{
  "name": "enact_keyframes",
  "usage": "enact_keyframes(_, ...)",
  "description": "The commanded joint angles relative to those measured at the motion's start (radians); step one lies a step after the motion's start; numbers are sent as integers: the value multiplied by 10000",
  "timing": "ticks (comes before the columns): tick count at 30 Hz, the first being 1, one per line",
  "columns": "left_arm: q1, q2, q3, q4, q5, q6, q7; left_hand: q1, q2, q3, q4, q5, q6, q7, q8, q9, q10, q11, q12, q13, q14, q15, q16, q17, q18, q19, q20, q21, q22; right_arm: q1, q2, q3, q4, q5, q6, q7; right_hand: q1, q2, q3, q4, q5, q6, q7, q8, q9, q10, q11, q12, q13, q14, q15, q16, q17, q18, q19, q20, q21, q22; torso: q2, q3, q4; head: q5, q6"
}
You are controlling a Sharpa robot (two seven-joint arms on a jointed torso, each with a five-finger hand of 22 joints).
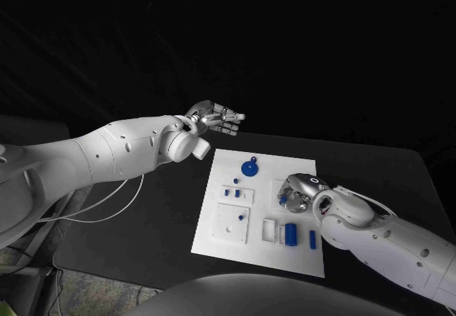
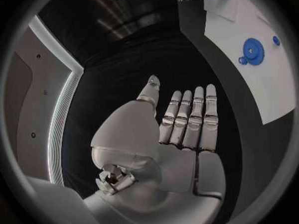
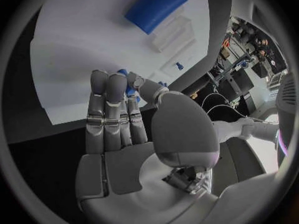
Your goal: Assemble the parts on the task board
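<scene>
Right now the left hand (image 1: 215, 119) hangs above the table (image 1: 142, 224) off the far-left corner of the task board (image 1: 214, 237), fingers straight and apart, holding nothing. Right hand (image 1: 296, 193) is low over the board's right side, a small blue part (image 3: 129, 90) pinched betw. thumb and fingers. On the board: a blue disc (image 1: 249, 168) near the far edge, a blue block (image 1: 290, 234) and a thin blue bar (image 1: 312, 239) near the front-right.
</scene>
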Motion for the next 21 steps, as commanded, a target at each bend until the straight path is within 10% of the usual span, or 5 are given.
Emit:
enact_keyframes(1,1,17,3,0,-41,199,82,23,108,27,-31,-20,-36,-41,-26,-1,12,-30,14,3,12,-5,42,13,145,-3,-12,15,-12,-13,-36,-4,42,-274,-348,-18,-25,175,49,-41,-11,71,-5,49,32,443,-384,11,31,7,-69,18,34,-23,14,-83,104,218,0,2,3,-2,-3)
enact_keyframes(9,1,25,3,-11,-41,213,82,23,108,27,-31,-20,-36,-41,-26,-1,12,-30,14,3,12,-5,42,13,145,-3,-12,15,-12,-8,-226,82,315,228,-646,121,-75,185,37,-62,-17,115,-22,49,66,490,-405,9,31,32,-85,6,90,-12,-21,-101,258,214,-9,-2,2,6,-1)
enact_keyframes(21,-1,42,3,16,-41,178,53,4,149,11,-22,-20,-19,-51,-17,2,17,-33,14,2,14,-4,41,13,143,-3,-13,17,-11,88,-614,644,1281,1532,-936,846,-168,220,35,-33,13,118,-20,48,106,498,-410,12,36,28,-77,-49,112,-14,-107,-85,337,199,0,2,-1,88,-15)
